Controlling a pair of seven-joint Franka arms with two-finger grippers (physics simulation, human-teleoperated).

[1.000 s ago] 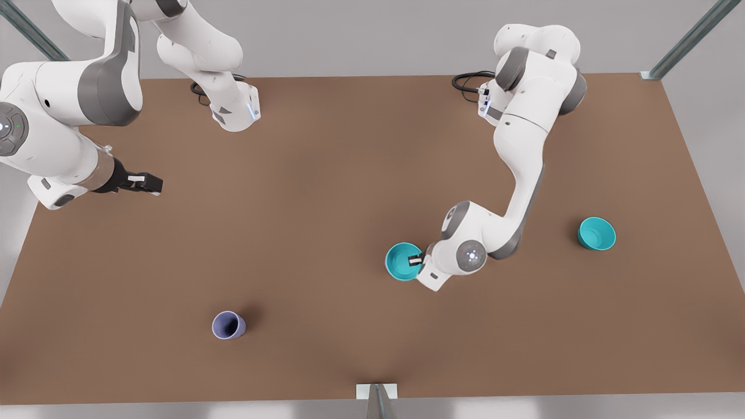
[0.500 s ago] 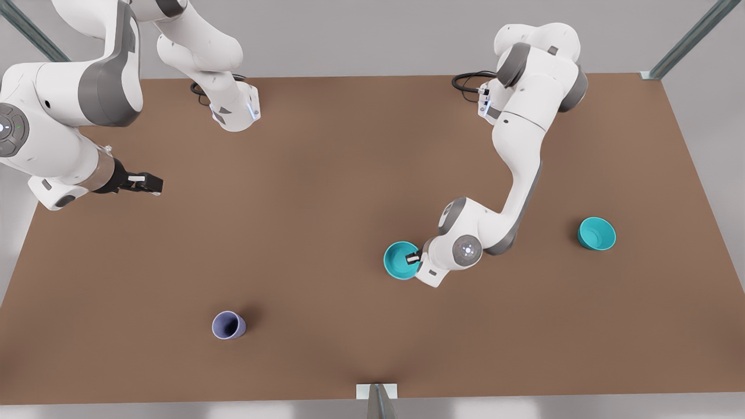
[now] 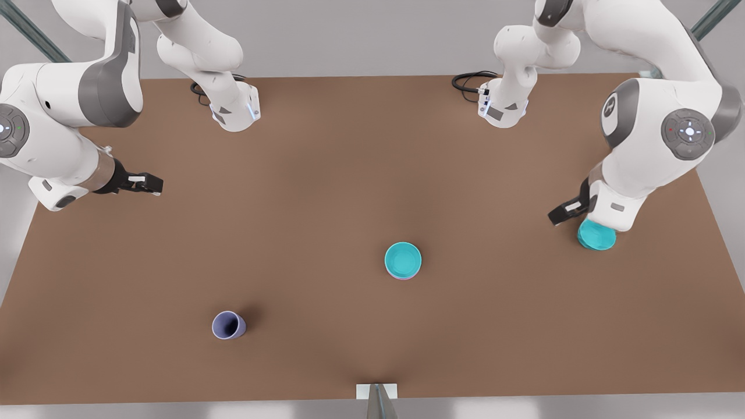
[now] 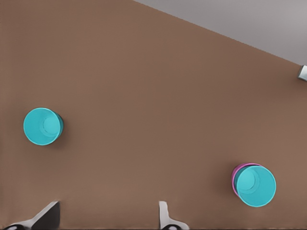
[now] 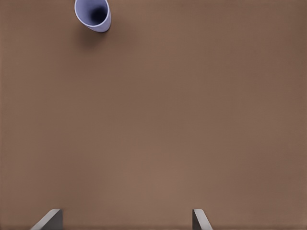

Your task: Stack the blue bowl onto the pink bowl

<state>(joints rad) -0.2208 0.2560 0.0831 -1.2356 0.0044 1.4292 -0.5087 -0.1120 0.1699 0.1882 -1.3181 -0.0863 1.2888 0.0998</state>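
Judging from the scene, stack done: blue bowl point(image 3: 403, 259) nested upright in the pink bowl point(image 4: 234, 176), near the middle of the surface point(image 3: 326, 174), slightly to the front view's right and toward the near edge. Only a thin pink rim visible under it on one side, so seated a little off centre, but apparently stable.

For the step in hand, probably a retreat and check:
- Hold both arms well apart from the stack and avoid any sweep low over it.
- Lift the left end effector point(image 3: 559, 215) straight up before any sideways travel, because of the second turquoise bowl point(image 3: 595, 237) just beside and partly under that wrist.
- Confirm from the left wrist view that the upper rim lies level.

Pose: left end effector at the front view's right, raised above the surface, pointing down and tilted toward the middle, fingers spread wide, holding nothing. Right end effector point(image 3: 148, 184) waiting at the far left, also high, fingers wide apart and empty, with the lavender cup point(image 3: 228, 325) well apart from it.
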